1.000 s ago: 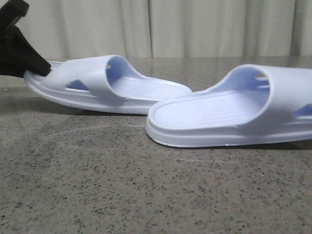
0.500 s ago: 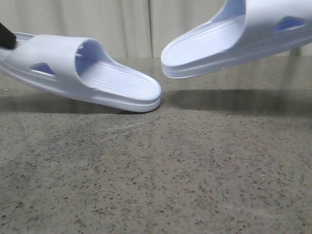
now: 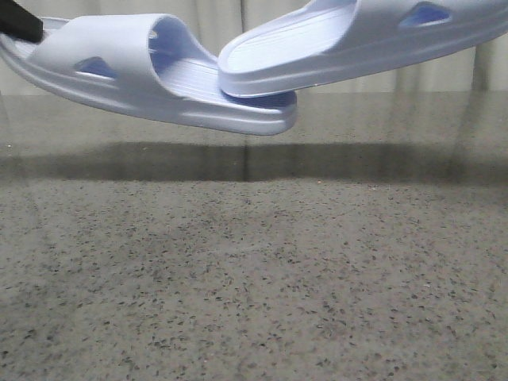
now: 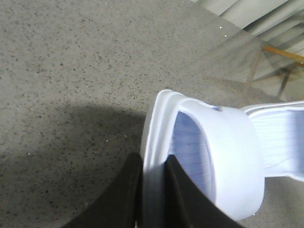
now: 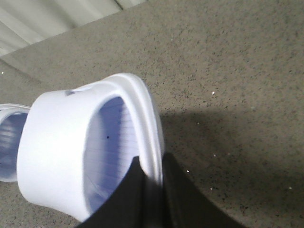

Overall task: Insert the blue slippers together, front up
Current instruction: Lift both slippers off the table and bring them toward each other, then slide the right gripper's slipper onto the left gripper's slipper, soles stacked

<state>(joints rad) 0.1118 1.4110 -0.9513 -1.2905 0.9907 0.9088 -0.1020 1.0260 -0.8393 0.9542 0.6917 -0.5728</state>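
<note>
Two pale lavender-blue slippers hang in the air above the table. The left slipper (image 3: 135, 67) is held at its toe end by my left gripper (image 4: 153, 164), which is shut on the sole edge (image 4: 151, 142); a black finger (image 3: 20, 24) shows at the far left of the front view. The right slipper (image 3: 357, 36) is held by my right gripper (image 5: 151, 166), shut on its sole edge (image 5: 149, 142). In the front view the right slipper's heel end overlaps the left slipper's footbed, just in front of the left strap. Both footbeds face up.
The speckled grey stone table (image 3: 254, 278) lies below with the slippers' shadow across it. A pale curtain (image 3: 262, 12) hangs behind. A wooden frame (image 4: 285, 54) shows past the table's far edge in the left wrist view.
Both slippers have been lifted off the table and brought together. The right slipper moved left and now overlaps the left slipper's heel end; half a second ago they were apart.
</note>
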